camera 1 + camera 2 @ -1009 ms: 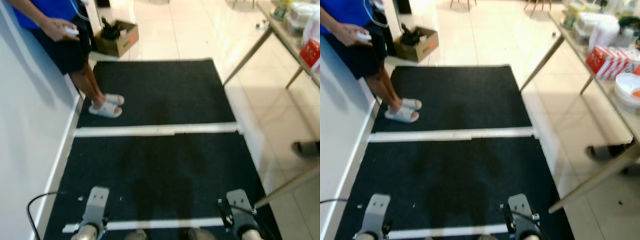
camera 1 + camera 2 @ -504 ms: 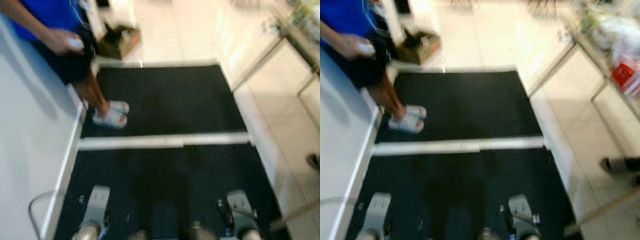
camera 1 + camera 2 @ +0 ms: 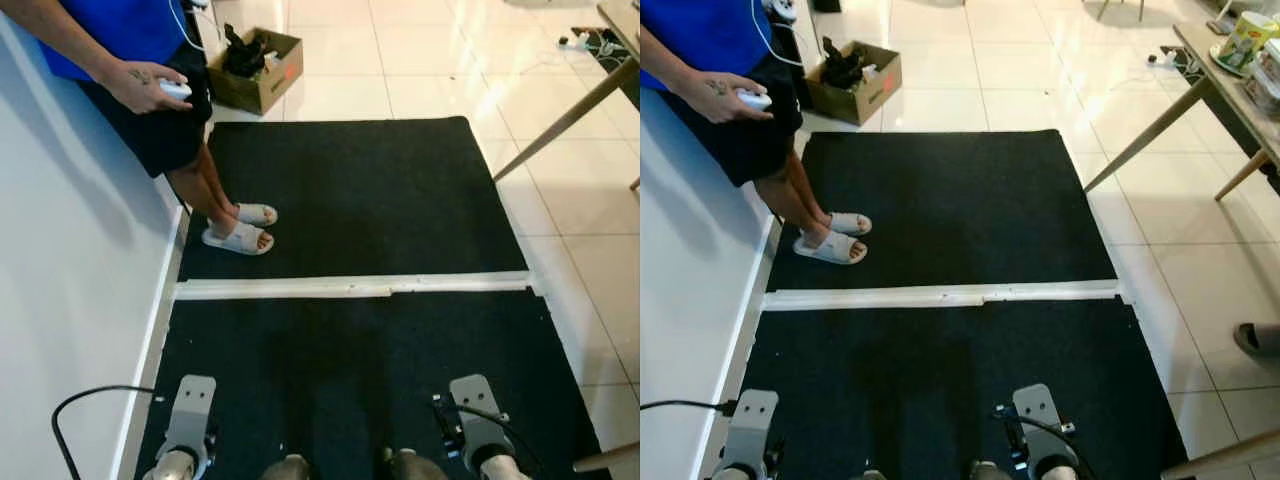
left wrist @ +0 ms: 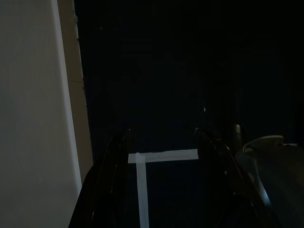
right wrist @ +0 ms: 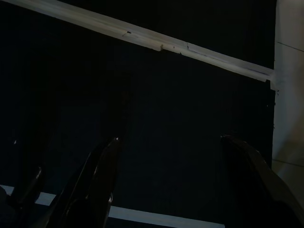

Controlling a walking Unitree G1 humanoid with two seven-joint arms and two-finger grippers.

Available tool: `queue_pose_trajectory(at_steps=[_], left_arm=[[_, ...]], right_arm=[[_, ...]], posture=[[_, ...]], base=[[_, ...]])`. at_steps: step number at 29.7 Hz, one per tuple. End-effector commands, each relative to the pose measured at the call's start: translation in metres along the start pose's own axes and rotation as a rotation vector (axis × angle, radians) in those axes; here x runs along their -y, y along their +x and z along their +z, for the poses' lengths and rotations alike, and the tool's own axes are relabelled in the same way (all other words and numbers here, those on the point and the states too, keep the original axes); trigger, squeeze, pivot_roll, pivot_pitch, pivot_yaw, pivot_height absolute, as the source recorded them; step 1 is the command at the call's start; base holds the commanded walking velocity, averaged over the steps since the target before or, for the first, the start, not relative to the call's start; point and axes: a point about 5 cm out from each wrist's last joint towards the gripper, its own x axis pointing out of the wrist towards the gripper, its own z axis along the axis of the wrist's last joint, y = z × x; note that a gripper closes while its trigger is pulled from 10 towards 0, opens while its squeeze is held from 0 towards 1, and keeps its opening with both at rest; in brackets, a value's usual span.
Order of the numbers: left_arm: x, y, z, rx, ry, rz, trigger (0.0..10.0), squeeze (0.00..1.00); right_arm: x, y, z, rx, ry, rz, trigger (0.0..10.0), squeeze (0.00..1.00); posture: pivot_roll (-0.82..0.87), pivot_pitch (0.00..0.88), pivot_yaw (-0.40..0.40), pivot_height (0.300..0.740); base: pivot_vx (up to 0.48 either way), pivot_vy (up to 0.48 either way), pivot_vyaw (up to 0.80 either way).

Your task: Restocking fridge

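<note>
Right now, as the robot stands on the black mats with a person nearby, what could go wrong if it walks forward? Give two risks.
1. The person stands on the far black mat beside the white wall, possibly within a forward step's path.
2. The white strip joining the mats may catch a foot.

left gripper: fingers apart, empty | below: black mat, white tape | white wall alongside

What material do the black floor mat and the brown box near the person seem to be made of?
The black floor mat looks like short-pile carpet or rubber-backed fabric: matte, finely speckled, no shine. The brown box looks like plain corrugated cardboard: dull tan walls, open flaps, a red printed mark.
</note>
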Motion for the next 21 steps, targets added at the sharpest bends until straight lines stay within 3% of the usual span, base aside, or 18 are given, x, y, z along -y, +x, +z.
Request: queue_pose_trajectory(at_steps=[1,15,21], left_arm=[[0.002,-0.003,-0.011,-0.031,-0.015,-0.005,10.0,0.0],[0.006,0.0,0.001,0.019,-0.039,-0.023,10.0,0.0],[0.007,0.001,0.005,0.032,-0.076,-0.01,10.0,0.0]], right_arm=[[0.001,-0.004,-0.01,-0.035,0.011,-0.009,10.0,0.0],[0.001,-0.005,-0.011,-0.035,0.027,-0.015,10.0,0.0],[0.002,-0.005,-0.012,-0.041,0.031,-0.016,10.0,0.0]], posture=[[-0.08,0.168,-0.018,0.727],[-0.08,0.169,-0.019,0.727],[-0.08,0.169,-0.02,0.727]], base=[[0.0,0.0,0.0],[0.0,0.0,0.0],[0.0,0.0,-0.8]])
